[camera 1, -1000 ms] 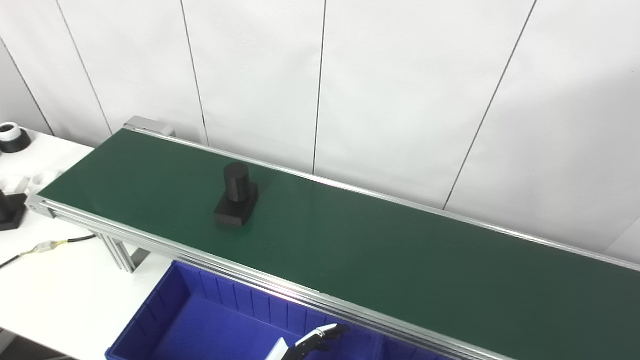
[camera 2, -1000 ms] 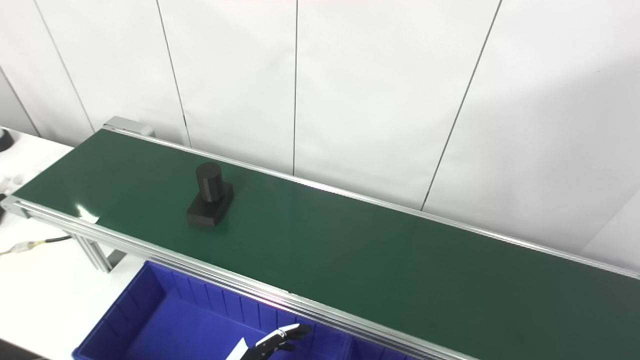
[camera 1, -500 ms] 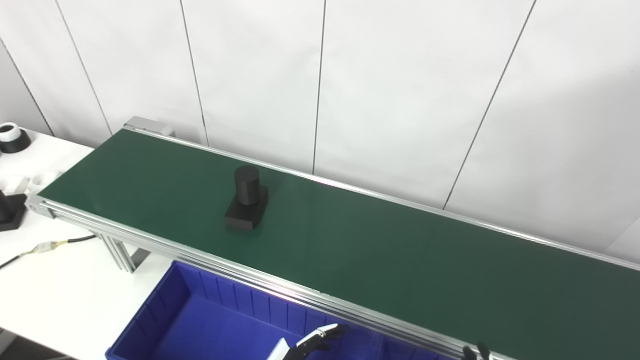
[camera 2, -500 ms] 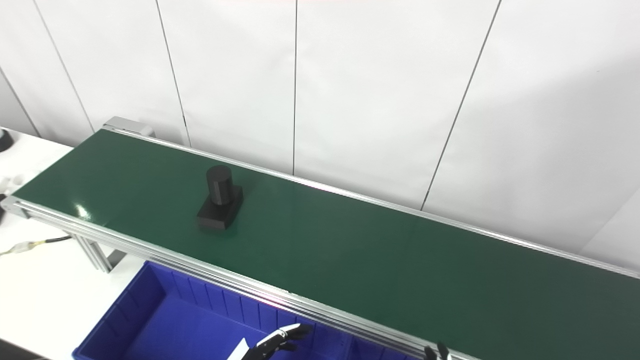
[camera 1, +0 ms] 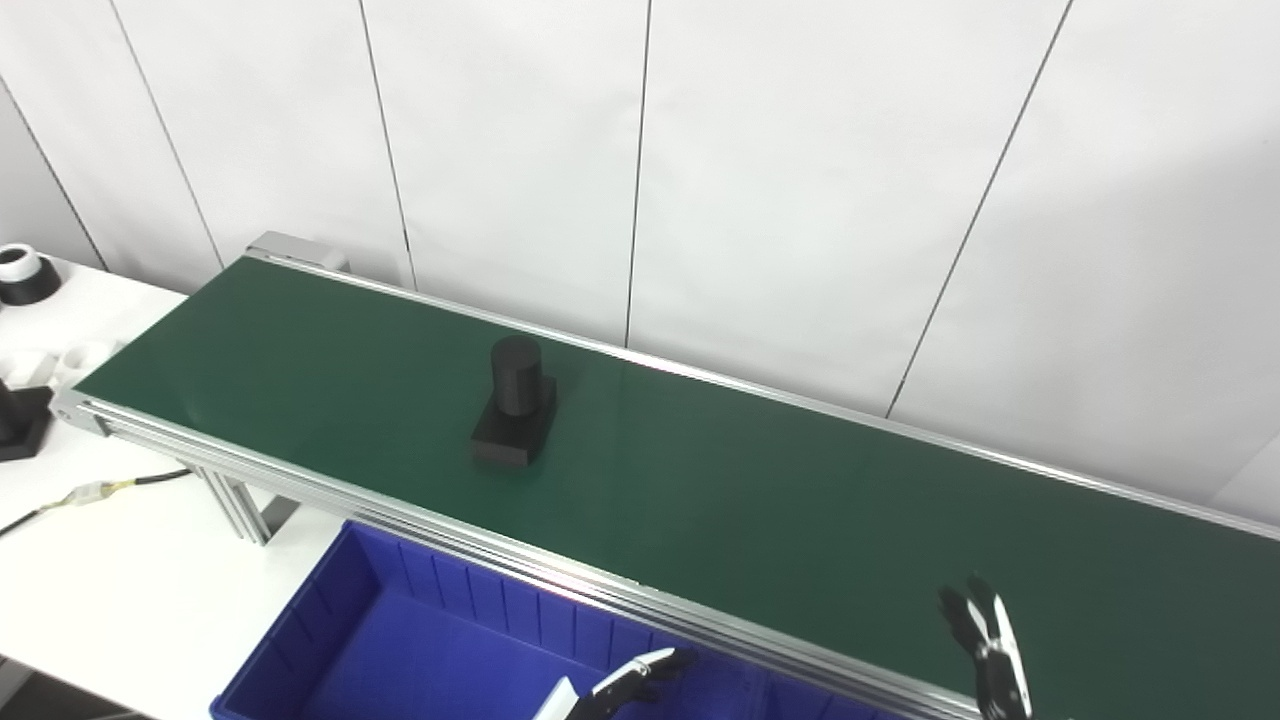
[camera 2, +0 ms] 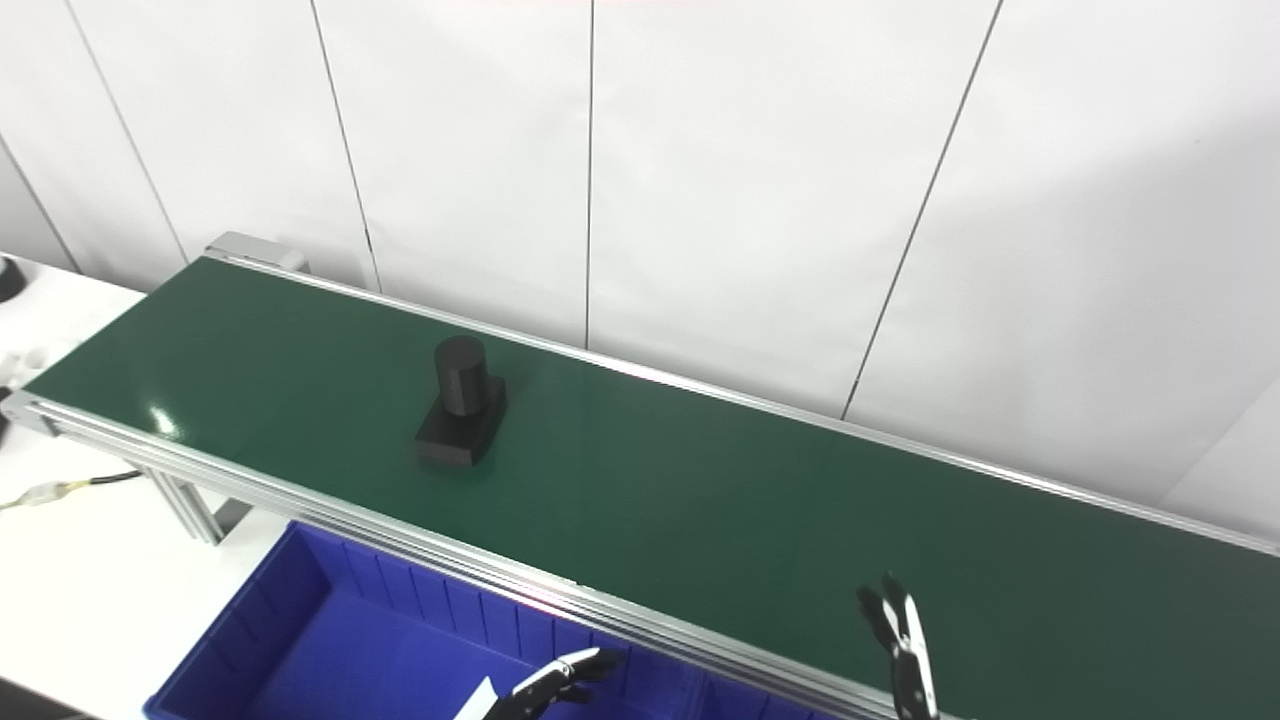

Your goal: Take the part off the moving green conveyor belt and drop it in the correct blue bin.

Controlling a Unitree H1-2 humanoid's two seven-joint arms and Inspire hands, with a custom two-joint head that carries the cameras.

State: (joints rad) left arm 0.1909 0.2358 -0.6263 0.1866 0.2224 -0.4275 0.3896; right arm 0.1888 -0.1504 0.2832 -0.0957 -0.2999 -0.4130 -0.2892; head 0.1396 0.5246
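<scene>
black part [camera 1: 515, 405] has ridden rightward; right hand [camera 1: 985, 645] has risen, fingers apart, empty.

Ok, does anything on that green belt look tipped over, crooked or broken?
Nothing stands out. The black part stands upright on its flat base on the belt, with no visible damage. It is turned slightly askew to the belt's edges, which seems harmless.

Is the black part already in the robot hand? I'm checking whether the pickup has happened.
No, the black part stands alone on the green belt, well apart from the right robot hand.
</scene>
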